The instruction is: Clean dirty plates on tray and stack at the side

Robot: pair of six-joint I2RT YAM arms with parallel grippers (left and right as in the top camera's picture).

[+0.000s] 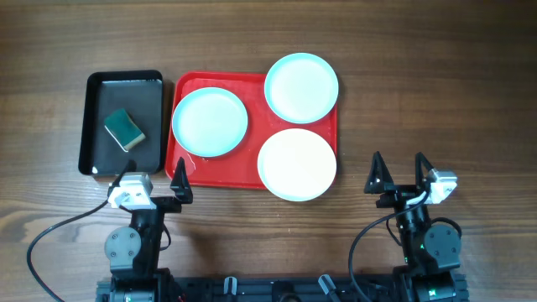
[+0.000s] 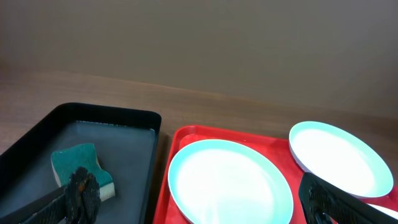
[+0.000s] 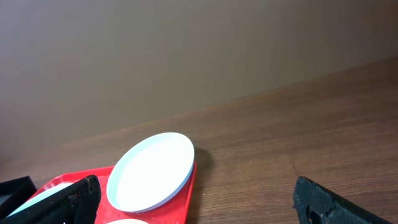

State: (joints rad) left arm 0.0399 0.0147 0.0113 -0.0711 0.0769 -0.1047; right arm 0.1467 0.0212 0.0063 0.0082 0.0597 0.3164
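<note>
Three plates are lying on the red tray (image 1: 220,170), which is sitting in the middle of the wooden table (image 1: 436,75). The left plate (image 1: 210,122) is resting on the left half of the tray, and its edge is reaching over the tray's left rim a little. The far right plate (image 1: 301,87) is sitting at the far right corner and is hanging over the rim there. In the right wrist view this plate (image 3: 152,171) is looking slightly tilted on the rim. The near right plate (image 1: 297,164) is lying at the near right corner and is overhanging the near rim. It is looking whiter than the other two, which are showing a pale mint tone. The three plates are lying close together, but I cannot tell if they are touching. None of them is stacked.

Just beside the red tray, on its left, the black tray (image 1: 94,126) is standing, and its floor is looking glossy. A green sponge (image 1: 124,130) is lying inside it, turned at an angle. In the left wrist view the sponge (image 2: 81,171) is showing a yellow layer below the green one.

The left gripper (image 1: 153,179) is standing at the near side, between the near corners of the two trays. Its fingers are spread wide apart and are holding nothing. The right gripper (image 1: 398,172) is standing over bare table, to the right of the near right plate and apart from it. Its fingers are also spread wide and are holding nothing.
</note>
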